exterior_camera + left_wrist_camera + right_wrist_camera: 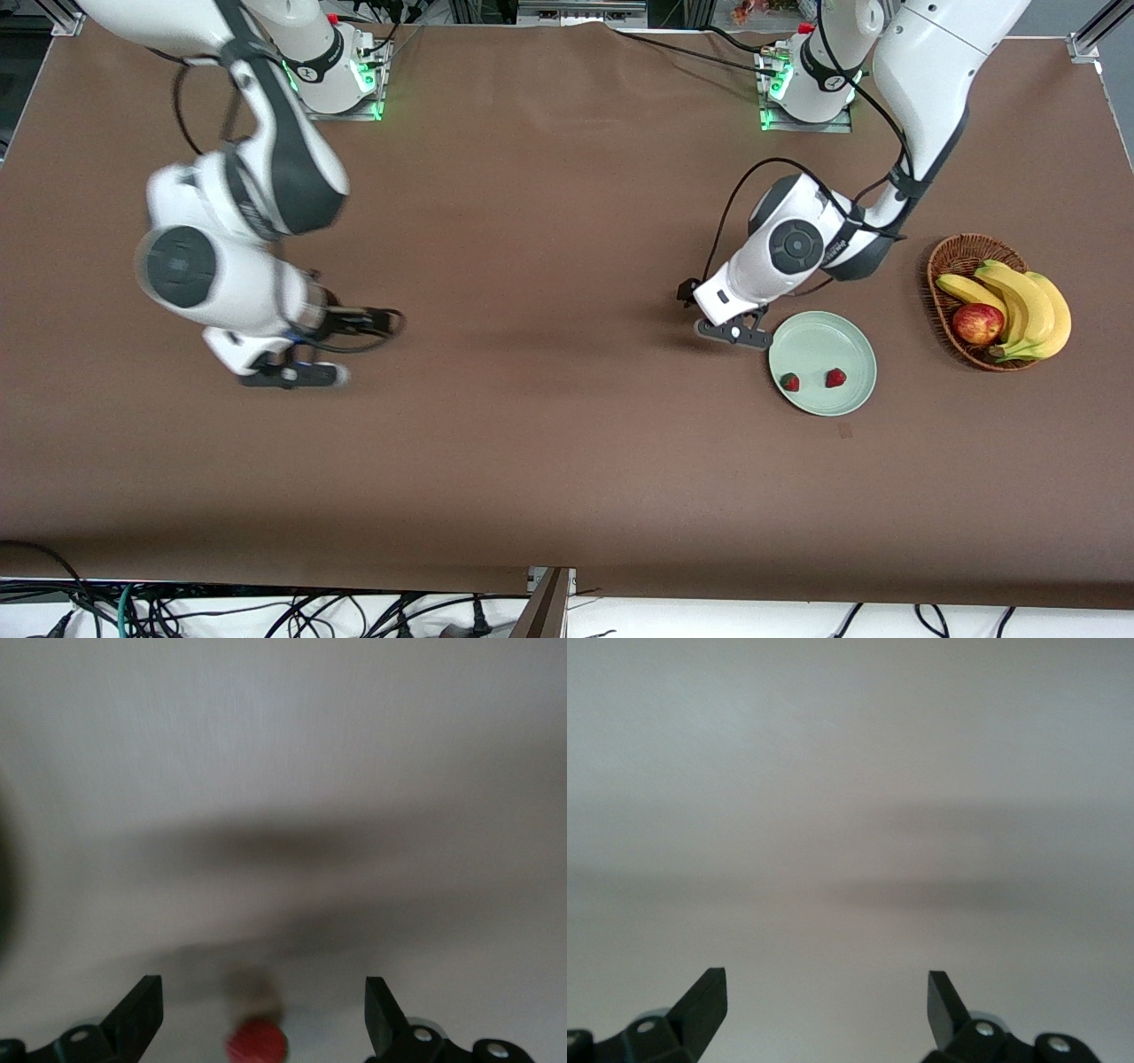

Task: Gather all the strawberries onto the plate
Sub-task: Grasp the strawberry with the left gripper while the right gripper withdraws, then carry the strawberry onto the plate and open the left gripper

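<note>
The pale green plate (824, 347) lies toward the left arm's end of the table. Two strawberries rest in it, one (788, 382) by the rim and one (835, 378) nearer the middle. My left gripper (733, 334) hangs low beside the plate's rim, on the side toward the right arm. In the left wrist view the left gripper (261, 992) is open, and a blurred red strawberry (257, 1043) lies between its fingers, touching neither. The front view hides that berry under the hand. My right gripper (292, 376) (827, 988) is open over bare cloth at the right arm's end, holding nothing.
A brown wicker basket (939, 266) with bananas (1028, 306) and a red apple (977, 323) stands beside the plate, closer to the table's end. Brown cloth (549, 399) covers the table. Cables hang below its front edge.
</note>
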Robot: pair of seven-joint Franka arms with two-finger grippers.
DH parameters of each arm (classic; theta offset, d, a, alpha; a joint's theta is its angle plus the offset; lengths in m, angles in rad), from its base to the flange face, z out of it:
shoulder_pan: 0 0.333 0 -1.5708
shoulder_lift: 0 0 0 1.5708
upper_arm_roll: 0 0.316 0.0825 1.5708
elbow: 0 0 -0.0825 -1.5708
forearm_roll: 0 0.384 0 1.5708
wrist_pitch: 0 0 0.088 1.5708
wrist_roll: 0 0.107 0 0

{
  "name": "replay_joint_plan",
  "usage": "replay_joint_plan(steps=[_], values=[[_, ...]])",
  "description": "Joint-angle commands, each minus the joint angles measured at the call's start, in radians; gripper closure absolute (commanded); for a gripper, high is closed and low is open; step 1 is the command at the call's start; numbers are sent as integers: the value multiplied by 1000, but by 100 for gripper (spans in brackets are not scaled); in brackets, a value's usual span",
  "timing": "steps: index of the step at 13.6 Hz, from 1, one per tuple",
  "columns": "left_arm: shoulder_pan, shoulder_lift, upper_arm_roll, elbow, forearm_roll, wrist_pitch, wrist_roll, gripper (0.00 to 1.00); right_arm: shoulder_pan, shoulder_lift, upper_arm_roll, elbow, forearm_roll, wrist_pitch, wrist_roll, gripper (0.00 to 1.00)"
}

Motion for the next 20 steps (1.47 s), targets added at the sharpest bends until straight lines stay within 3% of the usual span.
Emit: replay_joint_plan(steps=[1,4,6,8,10,12,14,16,20], values=[[-27,-94,1,-122,25,30,-102,0,-90,-189,15,-116,-12,-89,-68,0],[-18,-79,4,-150,129,71,-114,0,-116,-330,-7,-126,-12,-206,-63,0],[-18,-73,6,-150,141,71,-116,0,-116,-359,-40,-117,-8,-260,-74,0],[-18,-64,9,-142,146,71,-116,41,-114,-364,-79,-78,3,-335,-83,0],[-18,-44,9,-142,179,91,-116,65,-116,-366,-91,-45,-6,-324,-130,0],[-16,-21,21,-142,204,119,-116,68,-116,-363,-112,-35,-9,-311,-143,0],[-16,-25,20,-141,207,117,-114,83,-114,-355,-131,3,-9,-324,-144,0],[-15,-42,21,-113,209,102,-103,89,-113,-352,-131,15,-20,-324,-144,0],[-18,-36,18,130,209,-262,56,88,-114,-338,-131,18,-11,-324,-147,0]])
